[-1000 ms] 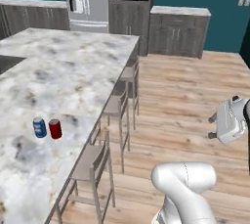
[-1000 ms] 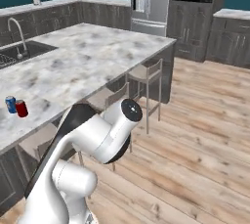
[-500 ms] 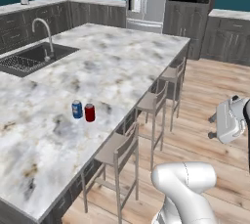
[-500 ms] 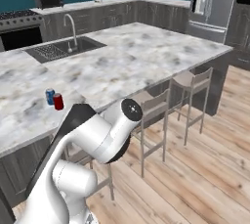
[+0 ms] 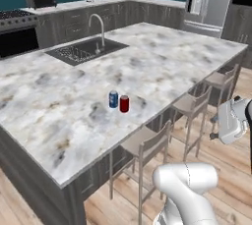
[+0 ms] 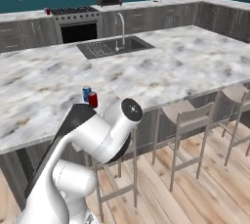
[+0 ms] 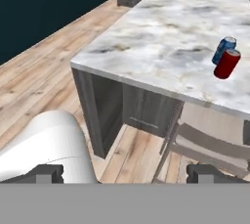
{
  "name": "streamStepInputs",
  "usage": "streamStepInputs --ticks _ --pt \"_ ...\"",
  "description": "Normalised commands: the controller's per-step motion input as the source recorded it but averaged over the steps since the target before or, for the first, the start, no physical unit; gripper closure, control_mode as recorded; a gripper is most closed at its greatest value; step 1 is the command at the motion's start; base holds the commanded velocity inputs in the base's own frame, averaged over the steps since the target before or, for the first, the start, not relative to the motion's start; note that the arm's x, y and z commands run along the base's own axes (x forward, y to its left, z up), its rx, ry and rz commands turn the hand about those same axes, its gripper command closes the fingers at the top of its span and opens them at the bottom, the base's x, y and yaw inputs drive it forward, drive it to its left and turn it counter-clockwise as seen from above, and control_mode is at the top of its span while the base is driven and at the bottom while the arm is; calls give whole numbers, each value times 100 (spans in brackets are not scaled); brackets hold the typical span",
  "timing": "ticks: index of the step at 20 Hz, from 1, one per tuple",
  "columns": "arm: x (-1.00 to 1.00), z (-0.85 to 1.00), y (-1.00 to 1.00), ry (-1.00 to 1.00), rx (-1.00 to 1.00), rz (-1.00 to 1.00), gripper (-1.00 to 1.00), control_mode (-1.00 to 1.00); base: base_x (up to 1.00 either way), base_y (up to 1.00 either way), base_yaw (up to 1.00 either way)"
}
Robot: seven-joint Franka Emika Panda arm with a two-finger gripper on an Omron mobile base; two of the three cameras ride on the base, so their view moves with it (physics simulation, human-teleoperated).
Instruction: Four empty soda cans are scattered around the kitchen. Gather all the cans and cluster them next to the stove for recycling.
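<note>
Jaws wide apart, nothing between them; the gripper (image 7: 125, 173) is up off the floor side of the island, its two dark tips pointing past a stool (image 7: 210, 145) toward the marble tabletop (image 7: 161, 47). Well apart from any can.

Two cans visible. Red can (image 5: 124, 103) and blue can (image 5: 113, 99) stand upright, just beside each other, maybe touching, can't tell. Both sit on the island tabletop near its stool-side edge, nearer one end. From the right base camera the red can (image 6: 93, 100) is in front, the blue can (image 6: 86, 92) just behind it, both right beyond the arm's elbow. Hand camera shows them tilted only because the hand is rolled: red can (image 7: 227, 63), blue can (image 7: 223, 50).

Stove (image 6: 77, 21) is on the back wall counter, across the aisle from the island, well apart from both cans. Sink (image 5: 86, 50) lies between the cans and that side. A small red thing sits left of the stove on the back counter, too small to say whether it's a can.

Progress, my read: basically at the start. No can is next to the stove as far as I can tell, none is in hand. Two cans located, the others not found yet. Left to do: reach over the stools, grab one of the pair, carry it to the stove, repeat for all four.
</note>
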Motion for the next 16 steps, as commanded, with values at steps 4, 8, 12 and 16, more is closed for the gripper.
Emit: streamStepInputs --ticks 4,8,12,16 --pt "0 0 0 0 0 0 -100 100 -9 0 46" --pt "0 0 0 0 0 0 -100 100 -1 0 46" --pt "0 0 0 0 0 0 -100 100 0 0 42" --pt "0 0 0 0 0 0 -100 100 29 -2 19"
